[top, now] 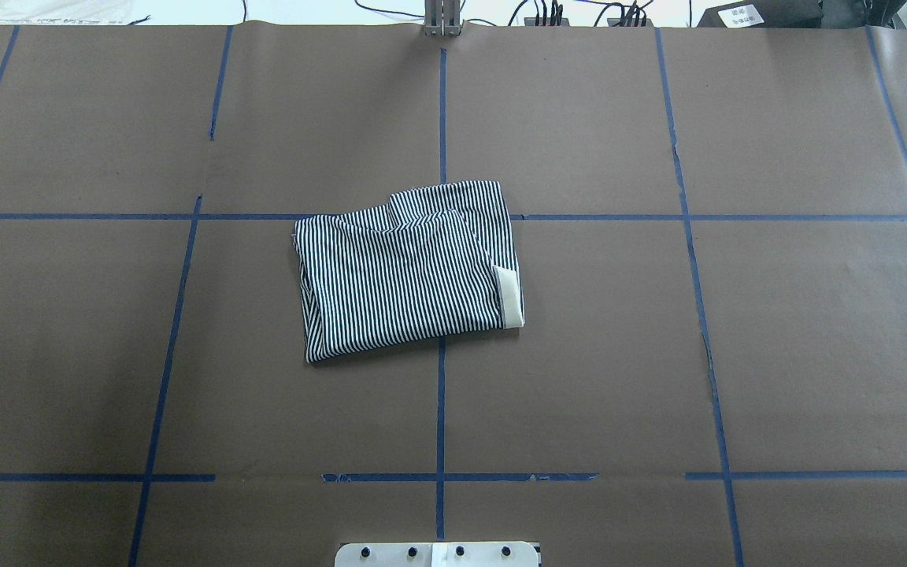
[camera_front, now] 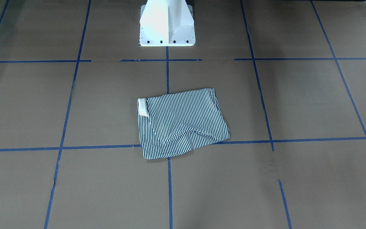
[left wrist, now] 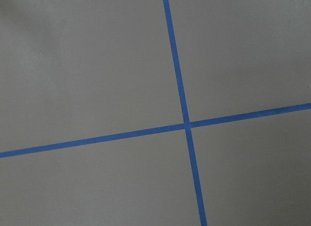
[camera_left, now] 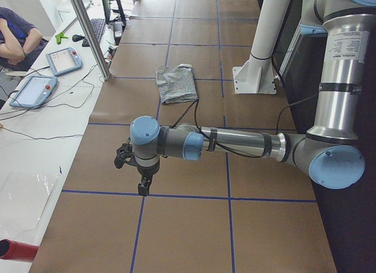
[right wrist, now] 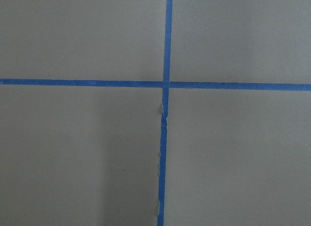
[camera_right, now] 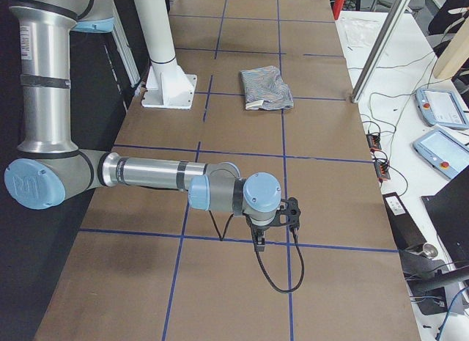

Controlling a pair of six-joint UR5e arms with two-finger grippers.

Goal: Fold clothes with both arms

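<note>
One striped shirt (top: 402, 272), folded roughly rectangular, creased, on brown-papered desk (top: 737, 354). Two metallic arms: left arm (camera_left: 241, 142), right arm (camera_right: 146, 172); jaws' opening: cannot tell.

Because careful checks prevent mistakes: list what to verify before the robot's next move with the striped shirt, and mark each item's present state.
1. Polo shirt folded into a compact rectangle: ok, one edge rumpled.
2. Shirt clear of both grippers: ok; left gripper and right gripper hang over bare table near opposite ends.
3. Grippers open: cannot tell; only side views show them.
4. Collar tucked in: not ok; a cream strip shows.
5. Shirt in wrist views: not ok; only table and blue tape.
</note>
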